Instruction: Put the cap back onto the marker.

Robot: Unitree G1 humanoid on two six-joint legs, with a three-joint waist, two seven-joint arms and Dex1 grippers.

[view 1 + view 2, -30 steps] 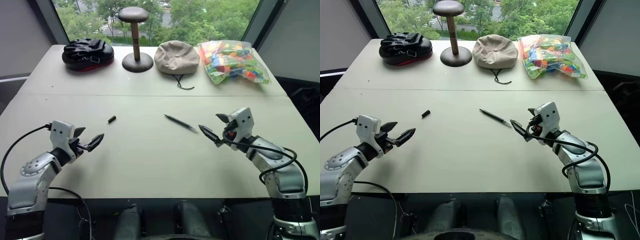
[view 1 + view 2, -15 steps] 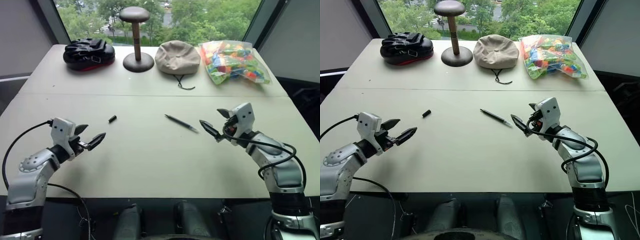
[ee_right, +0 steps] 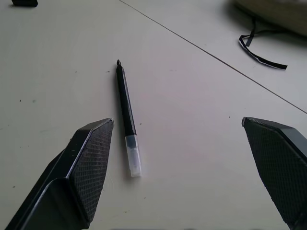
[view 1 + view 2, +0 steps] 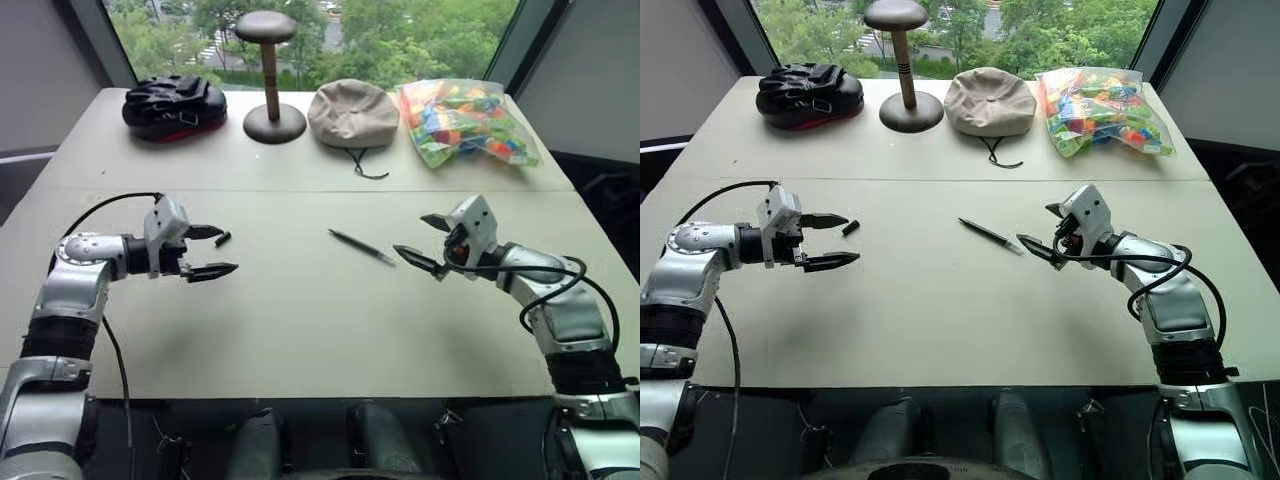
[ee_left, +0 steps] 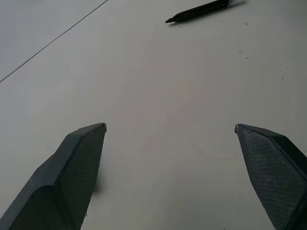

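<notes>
My left gripper (image 4: 214, 251) hangs wide open, empty; the cap (image 4: 222, 239) lies on the table (image 4: 300, 320) just beside its far finger. My right gripper (image 4: 424, 241) is also spread wide, empty, and the marker (image 4: 362, 246) lies uncapped just ahead of its fingertips.

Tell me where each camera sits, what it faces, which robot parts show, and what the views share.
Left and right eye views: head camera, looking forward and down over the table; both arms show, left gripper and right gripper with jaws open.
Left wrist view: on the left wrist, facing across the table toward the marker; its own two fingers show.
Right wrist view: on the right wrist, facing the marker and the cap; its own fingers show.
Shared: the marker appears in all four views; the cap in both eye views and the right wrist view.
</notes>
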